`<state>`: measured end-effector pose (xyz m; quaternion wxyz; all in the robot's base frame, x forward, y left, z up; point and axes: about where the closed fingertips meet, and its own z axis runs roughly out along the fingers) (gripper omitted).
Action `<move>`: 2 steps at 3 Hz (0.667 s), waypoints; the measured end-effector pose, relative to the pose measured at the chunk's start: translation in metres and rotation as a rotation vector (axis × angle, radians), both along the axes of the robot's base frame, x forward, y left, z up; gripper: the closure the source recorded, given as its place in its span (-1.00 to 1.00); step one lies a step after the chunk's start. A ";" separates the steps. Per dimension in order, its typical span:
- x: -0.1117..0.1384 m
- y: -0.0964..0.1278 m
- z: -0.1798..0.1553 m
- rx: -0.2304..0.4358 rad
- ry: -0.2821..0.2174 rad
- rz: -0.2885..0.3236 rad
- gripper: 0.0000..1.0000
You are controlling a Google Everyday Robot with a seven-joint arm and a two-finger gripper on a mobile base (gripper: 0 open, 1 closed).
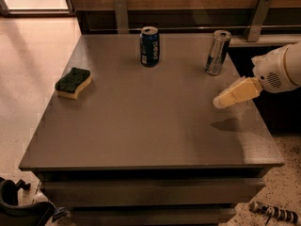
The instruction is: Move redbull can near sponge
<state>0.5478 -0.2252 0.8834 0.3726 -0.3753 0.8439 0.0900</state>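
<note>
The redbull can [217, 52] stands upright at the far right of the grey table [141, 131], slim and silver with a shiny top. The sponge [73, 82], yellow with a dark green layer on top, lies near the table's left edge. My gripper [221, 101] reaches in from the right on a white arm, above the table's right side. Its cream fingers point left. It is in front of the redbull can, apart from it, and holds nothing that I can see.
A dark blue Pepsi can [149, 46] stands upright at the far middle of the table. A wooden wall with two metal brackets [121, 14] runs behind the table. Dark gear [21, 208] sits on the floor at the lower left.
</note>
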 end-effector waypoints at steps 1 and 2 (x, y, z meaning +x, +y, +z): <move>0.024 -0.024 -0.005 0.087 -0.123 -0.136 -1.00; 0.050 -0.059 0.006 0.146 -0.271 -0.259 -1.00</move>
